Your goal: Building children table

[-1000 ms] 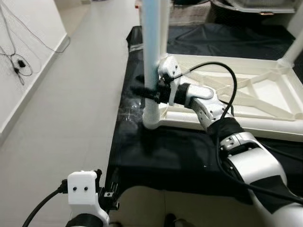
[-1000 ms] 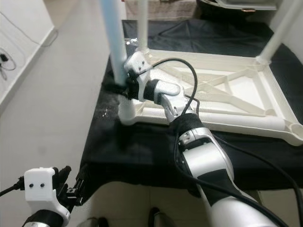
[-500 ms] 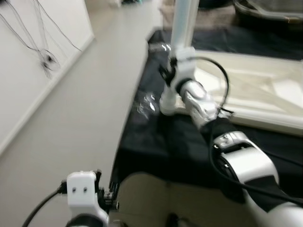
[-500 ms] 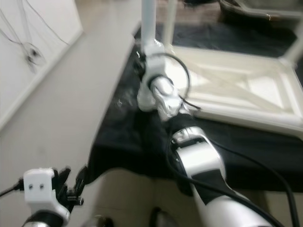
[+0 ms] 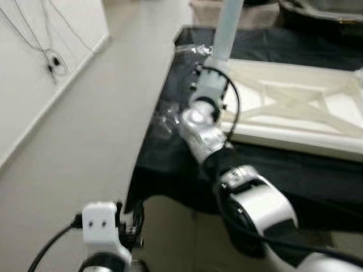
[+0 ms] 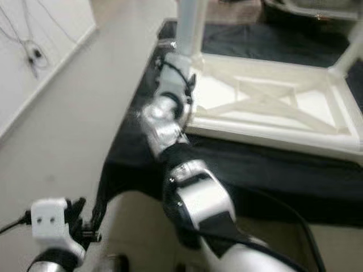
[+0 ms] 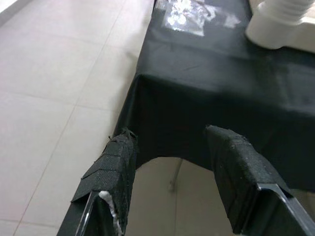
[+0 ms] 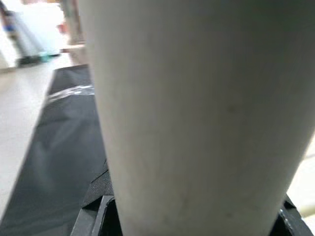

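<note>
The right gripper (image 5: 199,88) clamped the table leg (image 5: 228,28) standing on the upturned tabletop (image 5: 295,107); the left gripper (image 7: 172,189) hung open beside the black cloth (image 7: 206,88).

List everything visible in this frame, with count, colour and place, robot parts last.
table frame: one, cream, upside down on the black cloth.
table leg: one, pale blue-white, upright at the frame's near left corner.
far leg: one, white, at the far right corner.
black cloth: one, covering the work surface.
plastic bag: one, clear, on the cloth by the corner.
cables: dark, against the left wall.
right gripper: at the leg's base, shut on it.
left gripper: low, idle, open.
</note>
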{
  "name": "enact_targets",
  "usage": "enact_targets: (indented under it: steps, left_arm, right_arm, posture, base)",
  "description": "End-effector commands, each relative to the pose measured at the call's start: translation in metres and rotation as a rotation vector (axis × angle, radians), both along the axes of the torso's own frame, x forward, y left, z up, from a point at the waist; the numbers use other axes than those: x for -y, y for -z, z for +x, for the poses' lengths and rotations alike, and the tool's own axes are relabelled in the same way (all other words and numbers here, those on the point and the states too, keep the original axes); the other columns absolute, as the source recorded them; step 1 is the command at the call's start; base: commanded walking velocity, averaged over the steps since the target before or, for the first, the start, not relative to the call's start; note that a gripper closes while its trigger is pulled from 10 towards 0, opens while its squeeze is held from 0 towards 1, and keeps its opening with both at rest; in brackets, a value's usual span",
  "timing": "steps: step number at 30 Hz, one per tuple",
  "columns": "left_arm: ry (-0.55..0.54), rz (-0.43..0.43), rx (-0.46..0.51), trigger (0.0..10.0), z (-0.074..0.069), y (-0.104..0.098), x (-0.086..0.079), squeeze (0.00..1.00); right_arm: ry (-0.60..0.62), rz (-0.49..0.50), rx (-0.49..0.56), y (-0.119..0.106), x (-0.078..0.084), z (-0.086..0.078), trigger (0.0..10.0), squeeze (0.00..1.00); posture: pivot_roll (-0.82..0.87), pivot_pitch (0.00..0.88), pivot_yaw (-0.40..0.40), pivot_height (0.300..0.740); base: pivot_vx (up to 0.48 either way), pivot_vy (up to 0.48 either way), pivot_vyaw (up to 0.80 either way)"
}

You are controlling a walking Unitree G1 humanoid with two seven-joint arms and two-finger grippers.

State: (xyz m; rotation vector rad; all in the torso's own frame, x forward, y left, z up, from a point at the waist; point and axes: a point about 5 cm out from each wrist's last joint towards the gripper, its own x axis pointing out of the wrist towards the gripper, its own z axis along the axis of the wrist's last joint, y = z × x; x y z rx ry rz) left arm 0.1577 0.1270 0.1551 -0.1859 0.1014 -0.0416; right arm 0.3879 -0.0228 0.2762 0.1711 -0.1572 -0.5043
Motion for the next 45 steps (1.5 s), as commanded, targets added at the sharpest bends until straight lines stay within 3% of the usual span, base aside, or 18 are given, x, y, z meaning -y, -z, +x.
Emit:
enact_targets:
  steps: [1, 11, 13, 16, 30, 31, 32, 33, 45]
  left_arm:
    - [-0.006, 0.010, -0.025, 10.0, -0.001, 0.004, 0.000, 0.00]
    - [0.038, -0.010, 0.006, 10.0, 0.001, 0.000, 0.007, 0.00]
    - [0.137, -0.010, 0.083, 10.0, 0.000, -0.013, 0.018, 0.00]
    - [0.168, -0.006, 0.112, 10.0, -0.001, -0.019, 0.021, 0.00]
    - [0.206, 0.070, 0.194, 10.0, 0.006, -0.029, 0.022, 0.00]
    - [0.207, 0.076, 0.197, 10.0, 0.007, -0.029, 0.022, 0.00]
    - [0.207, 0.076, 0.197, 10.0, 0.007, -0.029, 0.022, 0.00]
    - [0.209, 0.080, 0.198, 10.0, 0.008, -0.028, 0.022, 0.00]
    - [0.187, 0.093, 0.168, 10.0, 0.009, -0.019, 0.020, 0.00]
  right_arm:
    - [0.050, 0.091, -0.168, 0.030, 0.001, -0.002, 10.0, 0.00]
    - [0.034, 0.092, -0.169, 0.024, -0.010, -0.006, 10.0, 0.00]
    - [0.031, 0.072, -0.170, 0.024, -0.012, -0.007, 10.0, 0.00]
    - [0.032, 0.065, -0.169, 0.025, -0.012, -0.007, 10.0, 0.00]
    - [0.007, 0.022, -0.244, 0.055, -0.001, -0.004, 10.0, 0.00]
    - [-0.001, 0.024, -0.256, 0.059, 0.001, -0.004, 10.0, 0.68]
    - [-0.001, 0.024, -0.256, 0.059, 0.001, -0.004, 10.0, 0.68]
    - [-0.006, 0.026, -0.264, 0.062, 0.002, -0.004, 10.0, 1.00]
    - [-0.086, 0.063, -0.207, 0.051, 0.000, 0.000, 10.0, 1.00]
  posture:
    - [0.12, 0.277, -0.039, 0.740]
    - [0.11, 0.275, -0.041, 0.740]
    - [0.12, 0.272, -0.042, 0.740]
    - [0.12, 0.272, -0.042, 0.740]
    - [0.12, 0.230, -0.042, 0.740]
    - [0.12, 0.222, -0.045, 0.740]
    - [0.12, 0.222, -0.045, 0.740]
    - [0.12, 0.219, -0.045, 0.740]
    - [0.10, 0.189, -0.041, 0.740]
  base:
    - [0.000, 0.000, 0.00]
    - [0.000, 0.000, 0.00]
    - [0.000, 0.000, 0.00]
    - [0.000, 0.000, 0.00]
    - [0.000, 0.000, 0.00]
    - [0.000, 0.000, 0.00]
    - [0.000, 0.000, 0.00]
    - [0.000, 0.000, 0.00]
    - [0.000, 0.000, 0.00]
